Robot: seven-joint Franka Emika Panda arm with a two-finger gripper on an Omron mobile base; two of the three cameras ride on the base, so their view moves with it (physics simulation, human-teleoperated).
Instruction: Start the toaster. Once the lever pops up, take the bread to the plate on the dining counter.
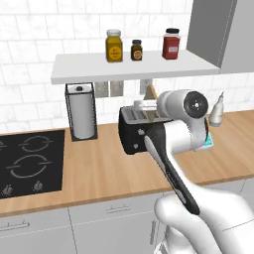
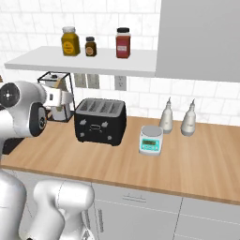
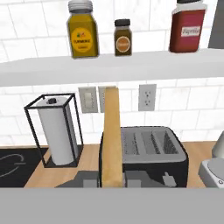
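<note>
Nearest, my fingers (image 3: pixel 113 181) are clamped on the bread (image 3: pixel 112 135), which rises edge-on straight up from between them, clear above the toaster (image 3: pixel 151 153) just beyond. I judge the slice light and stiff but crumbly, so a gentle pinch on its lower edge suits it; squeezing harder could crack it, and a quick swing could twist it loose. Further off to one side stands the paper towel roll (image 3: pixel 57 133), and past everything the shelf (image 3: pixel 109 68) with its jars.
</note>
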